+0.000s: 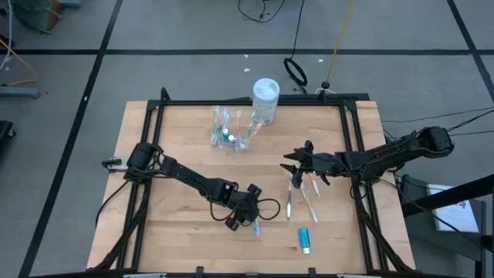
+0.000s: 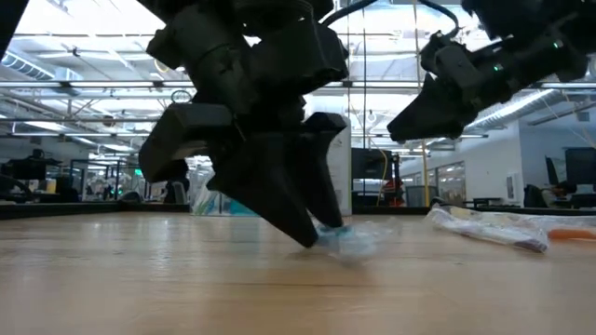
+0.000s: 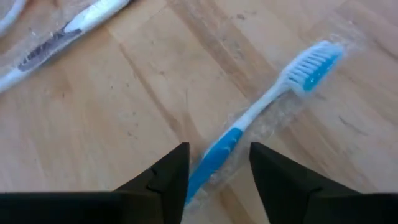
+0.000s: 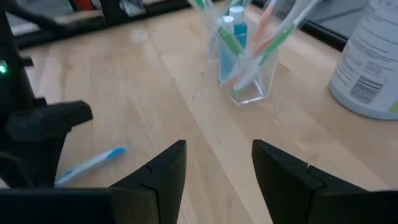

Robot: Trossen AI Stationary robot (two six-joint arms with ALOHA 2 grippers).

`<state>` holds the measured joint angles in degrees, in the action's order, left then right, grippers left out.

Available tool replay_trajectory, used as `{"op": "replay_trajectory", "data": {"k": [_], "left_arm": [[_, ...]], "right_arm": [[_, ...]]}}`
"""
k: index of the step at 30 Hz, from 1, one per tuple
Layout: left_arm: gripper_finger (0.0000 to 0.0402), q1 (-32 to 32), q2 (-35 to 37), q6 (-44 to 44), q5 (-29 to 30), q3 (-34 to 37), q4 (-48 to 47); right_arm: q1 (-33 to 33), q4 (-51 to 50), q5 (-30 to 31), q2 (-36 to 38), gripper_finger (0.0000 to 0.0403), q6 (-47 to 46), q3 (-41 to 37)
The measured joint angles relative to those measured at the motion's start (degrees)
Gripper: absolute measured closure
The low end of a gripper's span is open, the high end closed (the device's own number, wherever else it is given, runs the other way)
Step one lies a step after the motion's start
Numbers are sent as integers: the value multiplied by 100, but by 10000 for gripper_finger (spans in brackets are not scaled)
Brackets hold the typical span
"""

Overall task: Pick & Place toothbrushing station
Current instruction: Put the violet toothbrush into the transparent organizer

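One small clear plastic toothbrushing station (image 1: pixel 229 131) stands at the bench's (image 1: pixel 177 224) far edge, beside a white tub (image 1: pixel 265 99). Left hand (image 3: pixel 219 180), fingers spread, straddles a wrapped blue-and-white toothbrush (image 3: pixel 261 115), probably to grasp it. Right hand (image 4: pixel 219 168) hovers spread.

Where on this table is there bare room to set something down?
The near left corner of the table, left of the left gripper, is bare. So is the strip between holder and right gripper. It is crowded around the loose toothbrushes and small tube.
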<state>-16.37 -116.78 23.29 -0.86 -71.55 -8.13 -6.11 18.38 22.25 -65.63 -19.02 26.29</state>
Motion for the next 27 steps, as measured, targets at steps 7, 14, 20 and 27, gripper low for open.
{"op": "replay_trajectory", "data": {"k": [7, 14, 20, 27], "left_arm": [[329, 80, 165, -194, -93, 4, -28], [391, 103, 716, -298, 151, -3, -84], [394, 95, 1514, -418, 454, -9, -215], [385, 57, 2154, -841, 789, -9, -622]], "right_arm": [[48, 1721, -1, 78, 227, -47, -534], [0, 2011, -371, 156, 227, 168, -760], [36, 2186, -427, 156, 227, 180, -899], [88, 2315, -436, 127, 227, 1367, -901]]}}
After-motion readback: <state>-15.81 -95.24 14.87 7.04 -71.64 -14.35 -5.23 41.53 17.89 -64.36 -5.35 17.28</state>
